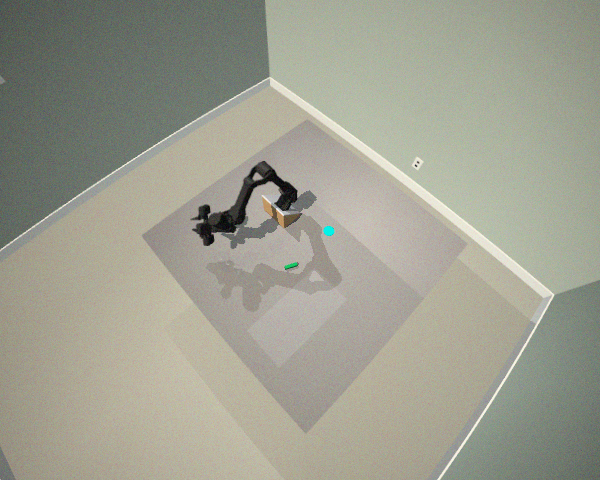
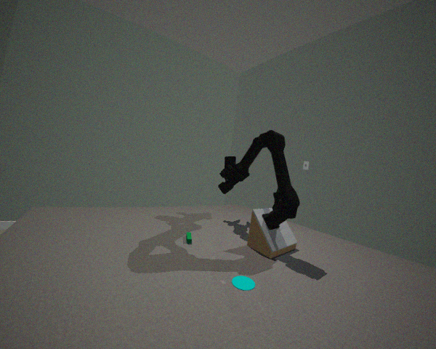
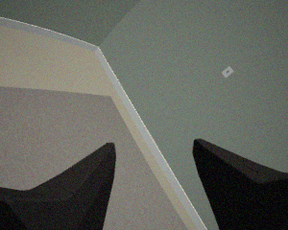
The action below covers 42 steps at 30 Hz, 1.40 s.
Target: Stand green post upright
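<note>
The green post [image 1: 291,266] [image 2: 188,238] lies on its side on the grey table top [image 1: 305,408] [image 2: 98,311] [image 3: 38,125]. The cyan circle [image 1: 328,230] [image 2: 243,283] is a flat disc marked on the same top, apart from the post, with nothing standing on it. My gripper [image 1: 193,225] [image 2: 220,180] [image 3: 155,148] is open and empty, raised high above the table and well away from both post and circle. In the wrist view its two dark fingers stand apart; neither post nor circle shows there.
The arm rises from a wedge-shaped base [image 1: 291,218] [image 2: 259,236] with orange-brown sides and a pale top, near the circle. The arm's shadows fall across the table around the post. Room walls [image 1: 445,77] [image 2: 116,131] [image 3: 182,72] stand beyond the table.
</note>
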Tool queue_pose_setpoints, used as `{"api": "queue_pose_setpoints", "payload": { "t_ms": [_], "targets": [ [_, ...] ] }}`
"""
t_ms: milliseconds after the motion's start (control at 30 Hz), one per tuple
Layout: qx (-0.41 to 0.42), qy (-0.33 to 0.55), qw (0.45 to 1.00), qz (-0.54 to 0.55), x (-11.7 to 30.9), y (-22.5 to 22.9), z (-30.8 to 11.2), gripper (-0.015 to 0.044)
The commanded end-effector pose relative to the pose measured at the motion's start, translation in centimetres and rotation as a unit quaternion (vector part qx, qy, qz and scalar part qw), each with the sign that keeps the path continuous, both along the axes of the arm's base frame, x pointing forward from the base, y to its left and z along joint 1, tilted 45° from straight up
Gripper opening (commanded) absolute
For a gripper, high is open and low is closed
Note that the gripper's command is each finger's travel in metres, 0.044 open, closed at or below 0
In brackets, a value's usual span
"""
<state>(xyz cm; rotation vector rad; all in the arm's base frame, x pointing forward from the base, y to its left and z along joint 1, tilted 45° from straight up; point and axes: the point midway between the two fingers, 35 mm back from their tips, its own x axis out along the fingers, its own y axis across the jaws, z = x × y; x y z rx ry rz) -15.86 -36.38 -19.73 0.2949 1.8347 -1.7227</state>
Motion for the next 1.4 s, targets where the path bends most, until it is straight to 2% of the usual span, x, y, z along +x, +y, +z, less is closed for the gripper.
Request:
{"api": "queue_pose_setpoints", "payload": {
  "t_ms": [0, 133, 300, 667, 933, 1200, 1267, 1367],
  "targets": [
    [0.140, -0.065, 0.972, 0.178, 7.2, -2.7, -1.1, 0.0233],
    [0.230, -0.103, 0.924, 0.289, 12.2, -2.8, -1.5, 0.0233],
    [0.328, -0.144, 0.835, 0.417, 18.4, -1.6, -1.4, 0.0233],
    [0.481, -0.223, 0.566, 0.631, 30.3, 5.3, 1.7, 0.0233],
    [0.533, -0.278, 0.343, 0.721, 36.9, 12.5, 6.5, 0.0233],
    [0.539, -0.338, 0.127, 0.761, 41.7, 20.2, 13.0, 0.0233],
    [0.538, -0.344, 0.108, 0.762, 42.1, 21.0, 13.7, 0.0233],
    [0.538, -0.344, 0.108, 0.762, 42.1, 21.0, 13.7, 0.0233]
  ]
}}
